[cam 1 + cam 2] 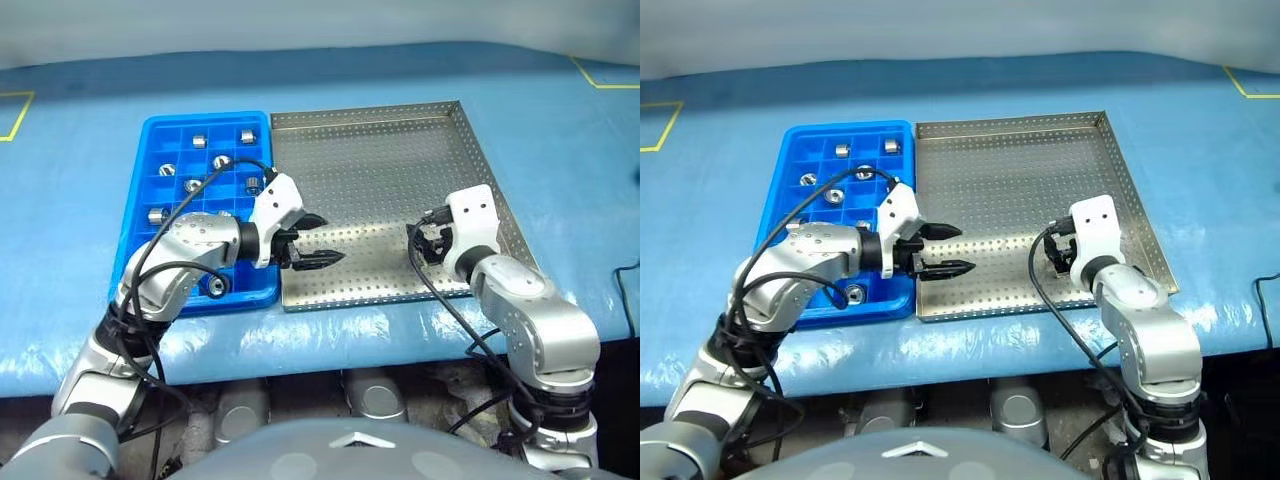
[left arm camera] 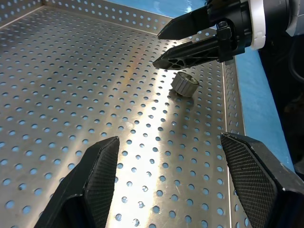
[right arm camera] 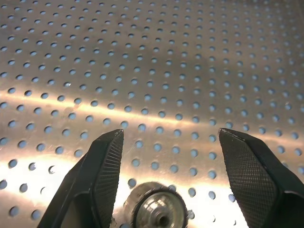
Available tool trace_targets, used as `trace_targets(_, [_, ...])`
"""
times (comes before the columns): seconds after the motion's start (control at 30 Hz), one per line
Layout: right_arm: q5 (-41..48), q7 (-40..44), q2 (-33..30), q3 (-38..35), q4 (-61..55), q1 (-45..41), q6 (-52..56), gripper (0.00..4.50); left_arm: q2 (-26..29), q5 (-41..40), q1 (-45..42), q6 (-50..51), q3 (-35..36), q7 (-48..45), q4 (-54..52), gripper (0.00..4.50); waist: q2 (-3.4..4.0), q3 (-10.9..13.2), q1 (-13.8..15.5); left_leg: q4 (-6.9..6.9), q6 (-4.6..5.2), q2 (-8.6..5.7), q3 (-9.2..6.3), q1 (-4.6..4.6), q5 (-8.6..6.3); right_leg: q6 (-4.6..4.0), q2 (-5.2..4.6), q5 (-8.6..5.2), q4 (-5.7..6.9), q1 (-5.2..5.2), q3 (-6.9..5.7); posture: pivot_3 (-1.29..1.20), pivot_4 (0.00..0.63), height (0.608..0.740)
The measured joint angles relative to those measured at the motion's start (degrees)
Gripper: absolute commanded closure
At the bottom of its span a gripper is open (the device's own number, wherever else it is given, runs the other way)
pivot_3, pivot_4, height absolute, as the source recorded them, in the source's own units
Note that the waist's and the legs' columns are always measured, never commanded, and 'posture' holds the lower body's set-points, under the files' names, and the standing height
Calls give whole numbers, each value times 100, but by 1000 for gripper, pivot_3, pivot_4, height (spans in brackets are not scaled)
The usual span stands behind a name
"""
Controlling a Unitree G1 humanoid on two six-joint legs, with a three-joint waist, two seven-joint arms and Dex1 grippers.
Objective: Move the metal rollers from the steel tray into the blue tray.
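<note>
Right up close, one metal roller (image 3: 159,211) sits on the perforated floor of the steel tray (image 1: 400,160), a small shiny cylinder with a hollow centre, lying between the two black fingers of the right gripper (image 3: 168,142). Those fingers, with their cross-hatched pads (image 3: 111,161), stand well apart, holding nothing, at the tray's near right area. From the left wrist view that same roller (image 2: 184,84) shows just beside the right gripper's fingertips, close to the tray's right rim.

Over to the left, the left gripper (image 1: 315,240) hangs over the tray's near left part, just past the edge of the blue tray (image 1: 135,215), pointing right. Its jaws are wide too, empty, textured pads (image 2: 102,161) facing each other over bare dotted metal.

And the blue tray, glossy plastic cut into small square compartments, lies touching the steel tray's left side. Several metal rollers (image 1: 199,141) rest in it, one to a compartment, some in the far rows and one (image 1: 216,286) near the front edge. Both trays rest on a blue tabletop (image 1: 560,130).
</note>
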Motion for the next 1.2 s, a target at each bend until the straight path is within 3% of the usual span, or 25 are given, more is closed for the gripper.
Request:
trace_targets(0.3, [107, -22, 310, -65, 258, 237, 87, 1154, 1, 112, 10, -69, 5, -16, 54, 806, 0, 0, -4, 1, 0, -2, 3, -2, 0, 0, -3, 0, -1, 0, 2, -158, 150, 740])
trace_targets(0.4, [52, -54, 266, -87, 400, 239, 41, 1719, 5, 156, 52, -73, 12, -3, 54, 806, 0, 0, 7, -1, 0, -2, 1, -2, 0, 0, -2, 0, -1, 0, 2, -141, 150, 740])
trace_targets(0.5, [47, -46, 224, -86, 405, 245, 35, 2632, 12, 164, 93, -73, 33, 18, 54, 806, 0, 0, 25, -2, 0, -1, 1, -2, 0, 0, -2, -1, -1, -1, 1, -139, 150, 740])
trace_targets(0.83, [189, 39, 354, 82, 289, -27, -35, 2641, 136, 181, 132, -84, 461, 165, 51, 806, 1, 0, -4, -2, 0, 1, 2, -1, 0, 0, 0, 0, 0, -4, 3, -128, 150, 740])
trace_targets(1.03, [452, 264, 657, 484, 288, -889, -133, 2641, 624, 230, 203, -30, 1409, 645, 31, 806, 0, 1, 3, -4, 0, 5, -1, -3, 0, 0, 4, 0, 1, -7, 0, -87, 150, 740])
trace_targets(1.2, [520, 537, 880, 1268, 915, -1630, -370, 2641, 972, 313, 603, 56, 1968, 955, -183, 806, -4, 3, 73, -14, 0, 3, -2, -8, 0, -3, -1, -1, -5, -13, -2, -33, 150, 740])
